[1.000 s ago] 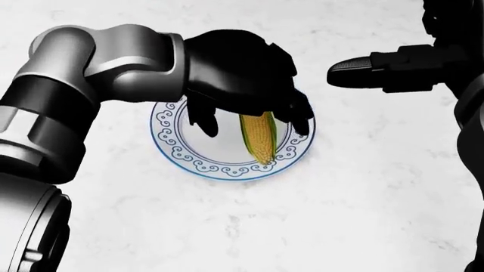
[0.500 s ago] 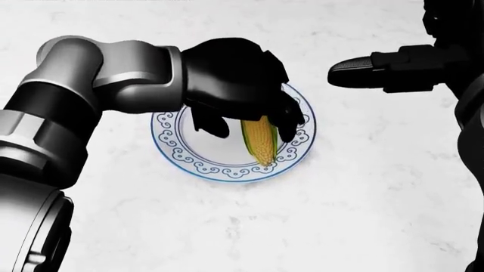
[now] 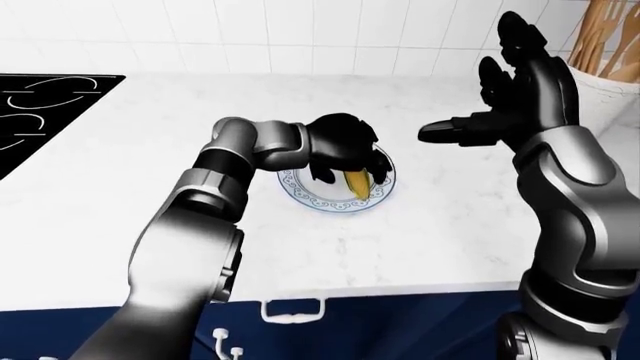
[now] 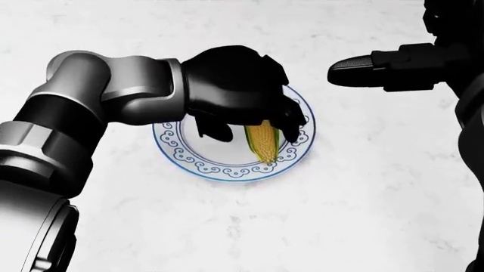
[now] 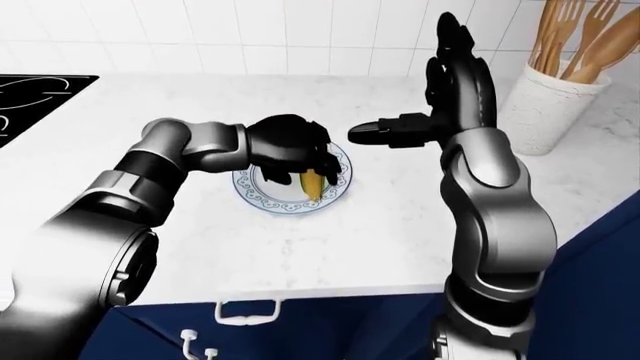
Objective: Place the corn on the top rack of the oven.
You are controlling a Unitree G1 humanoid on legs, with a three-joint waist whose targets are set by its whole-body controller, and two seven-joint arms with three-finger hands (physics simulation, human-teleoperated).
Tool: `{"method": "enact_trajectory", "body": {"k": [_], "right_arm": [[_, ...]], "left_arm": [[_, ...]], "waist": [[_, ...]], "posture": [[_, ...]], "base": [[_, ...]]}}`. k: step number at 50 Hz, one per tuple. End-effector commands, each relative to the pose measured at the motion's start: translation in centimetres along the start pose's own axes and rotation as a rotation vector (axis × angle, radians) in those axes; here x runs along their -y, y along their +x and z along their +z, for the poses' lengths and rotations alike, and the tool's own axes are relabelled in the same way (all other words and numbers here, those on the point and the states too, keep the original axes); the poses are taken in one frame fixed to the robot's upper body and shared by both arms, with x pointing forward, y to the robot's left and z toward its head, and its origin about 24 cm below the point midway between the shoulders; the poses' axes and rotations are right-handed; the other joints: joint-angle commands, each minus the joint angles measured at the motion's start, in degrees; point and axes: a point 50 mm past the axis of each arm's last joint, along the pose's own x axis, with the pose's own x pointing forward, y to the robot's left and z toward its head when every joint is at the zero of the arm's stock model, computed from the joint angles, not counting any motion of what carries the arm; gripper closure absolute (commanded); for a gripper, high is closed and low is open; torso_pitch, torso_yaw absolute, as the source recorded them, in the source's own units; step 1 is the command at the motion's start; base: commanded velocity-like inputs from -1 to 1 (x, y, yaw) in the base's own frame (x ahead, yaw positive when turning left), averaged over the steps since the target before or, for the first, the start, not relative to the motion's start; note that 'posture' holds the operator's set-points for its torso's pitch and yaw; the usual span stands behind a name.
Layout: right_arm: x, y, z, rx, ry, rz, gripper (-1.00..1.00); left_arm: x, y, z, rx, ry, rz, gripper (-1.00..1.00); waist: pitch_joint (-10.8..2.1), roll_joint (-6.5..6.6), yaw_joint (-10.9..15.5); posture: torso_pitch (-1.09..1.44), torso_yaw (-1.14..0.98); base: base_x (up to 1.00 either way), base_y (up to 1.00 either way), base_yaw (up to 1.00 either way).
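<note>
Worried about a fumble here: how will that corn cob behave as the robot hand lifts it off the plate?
The corn looks stiff, so it probably won't droop. Being rounded and tapered, it may roll or slip between the left robot hand fingers straddling it. The plate is shallow, so a nudge could slide it along the smooth counter.

Bench (image 3: pixel 420 232): we see bare marble around the plate (image 4: pixel 227 168) on every side, open for a hand to pass.
Over the plate: our left hand (image 4: pixel 238 93) covers the corn (image 4: pixel 262 141), blocking it from above.
Right of the plate: our right hand (image 3: pixel 520 97) hangs raised, fingers spread.
Far right: a utensil crock (image 5: pixel 545 101) stands by the wall.
Far left: the cooktop (image 3: pixel 40 112).
</note>
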Motion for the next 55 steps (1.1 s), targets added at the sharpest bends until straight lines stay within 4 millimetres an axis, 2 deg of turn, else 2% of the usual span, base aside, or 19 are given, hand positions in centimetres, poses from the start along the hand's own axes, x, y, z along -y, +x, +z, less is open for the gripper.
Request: {"method": "enact_trajectory", "body": {"k": [1, 26, 33, 34, 35, 44, 45, 46, 48, 55], "right_arm": [[0.3, -0.2, 1.6, 0.087, -0.005, -0.015, -1.00], [0.2, -0.1, 1.5, 0.086, -0.003, -0.013, -1.00], [0.3, -0.2, 1.5, 0.088, -0.003, -0.014, -1.00], [0.3, -0.2, 1.6, 0.088, -0.003, -0.014, -1.00], [0.3, -0.1, 1.6, 0.088, -0.003, -0.014, -1.00], [0.3, -0.2, 1.7, 0.089, -0.003, -0.015, -1.00], [0.3, -0.2, 1.8, 0.089, -0.003, -0.014, -1.00], [0.3, -0.2, 1.7, 0.089, -0.003, -0.014, -1.00], [0.3, -0.2, 1.7, 0.088, -0.003, -0.014, -1.00], [0.2, -0.1, 1.5, 0.085, -0.003, -0.012, -1.00]], "left_arm": [[-1.6, -0.1, -0.4, -0.009, 0.039, 0.039, -0.12], [-0.9, -0.2, -0.4, -0.020, 0.060, 0.077, -0.01], [-0.9, 0.0, -0.4, -0.021, 0.059, 0.092, 0.11], [-0.9, 0.0, -0.4, -0.021, 0.060, 0.091, 0.22], [-0.8, 0.0, -0.3, -0.022, 0.059, 0.092, 0.24], [-0.4, 0.0, -0.3, -0.027, 0.057, 0.094, 0.27], [-0.3, 0.0, -0.3, -0.027, 0.057, 0.095, 0.29], [-0.3, 0.0, -0.3, -0.028, 0.057, 0.096, 0.41], [-0.3, 0.0, -0.3, -0.028, 0.057, 0.096, 0.43], [-1.3, -0.2, -0.6, -0.035, 0.062, 0.116, 0.44]], "waist": [[-1.42, -0.20, 0.0], [-1.60, -0.07, -0.1], [-1.69, -0.09, -0.2], [-1.68, -0.09, -0.2], [-1.68, -0.08, -0.2], [-1.74, -0.04, -0.3], [-1.74, -0.05, -0.3], [-1.75, -0.05, -0.3], [-1.76, -0.05, -0.3], [-1.70, -0.06, -0.4]], "posture": [[0.00, 0.00], [0.00, 0.00], [0.00, 0.00], [0.00, 0.00], [0.00, 0.00], [0.00, 0.00], [0.00, 0.00], [0.00, 0.00], [0.00, 0.00], [0.00, 0.00]], "base": [[0.00, 0.00, 0.00], [0.00, 0.00, 0.00], [0.00, 0.00, 0.00], [0.00, 0.00, 0.00], [0.00, 0.00, 0.00], [0.00, 0.00, 0.00], [0.00, 0.00, 0.00], [0.00, 0.00, 0.00], [0.00, 0.00, 0.00], [0.00, 0.00, 0.00]]}}
